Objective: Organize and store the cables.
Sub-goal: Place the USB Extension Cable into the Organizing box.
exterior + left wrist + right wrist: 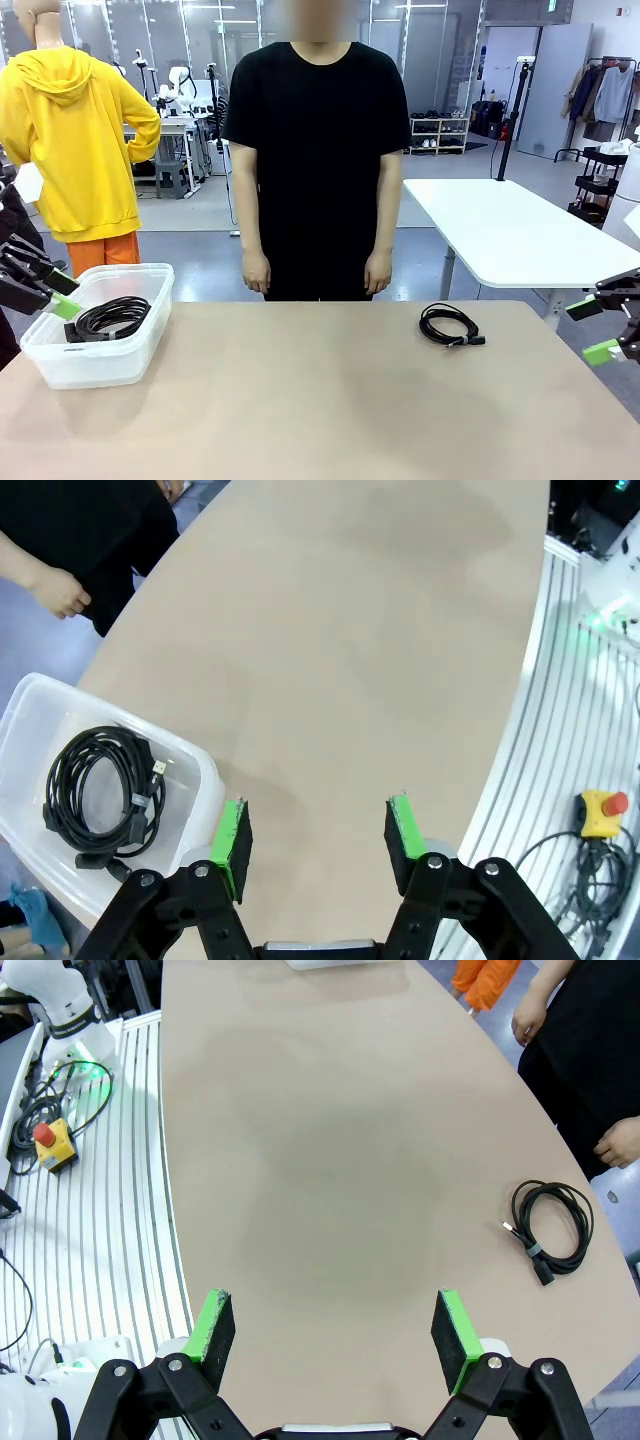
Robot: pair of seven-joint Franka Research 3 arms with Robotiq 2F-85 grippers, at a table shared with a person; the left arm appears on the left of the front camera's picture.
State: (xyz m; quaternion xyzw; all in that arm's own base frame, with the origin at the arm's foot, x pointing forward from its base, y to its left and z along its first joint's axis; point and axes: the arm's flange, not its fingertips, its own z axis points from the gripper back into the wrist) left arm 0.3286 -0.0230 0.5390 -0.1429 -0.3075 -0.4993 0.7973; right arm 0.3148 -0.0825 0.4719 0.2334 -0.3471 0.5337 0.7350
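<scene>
Robotics lab: emergency-stop button (52, 1146), white worktable (510, 235).

Black coiled cables (108, 318) bundled flat inside the clear plastic bin (60, 365) at the tabletop's (330, 400) left end, 1 smaller black coil (449, 325) lying flat, far right of centre
</scene>
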